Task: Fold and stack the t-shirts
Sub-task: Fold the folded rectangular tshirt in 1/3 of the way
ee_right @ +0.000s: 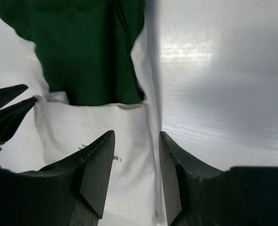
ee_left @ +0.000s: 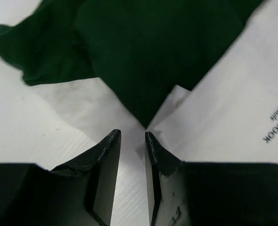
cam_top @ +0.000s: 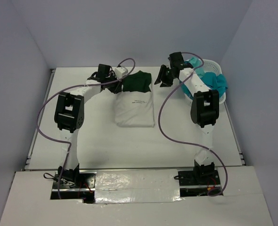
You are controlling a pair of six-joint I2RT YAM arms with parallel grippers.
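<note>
T-shirts (cam_top: 135,106) — left arm (cam_top: 70,110), right arm (cam_top: 205,106) outstretched

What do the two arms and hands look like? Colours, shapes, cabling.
The left arm and right arm are white tubes with boxy black joints. A purple cable loops along each from base to wrist. The left hand and right hand have two black wedge-shaped fingers, the left pair scuffed at the edges.

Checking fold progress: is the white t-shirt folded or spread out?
Folded. The white t-shirt lies as a compact rectangle with straight edges, no sleeves showing; the dark green t-shirt overlaps its far end.
</note>
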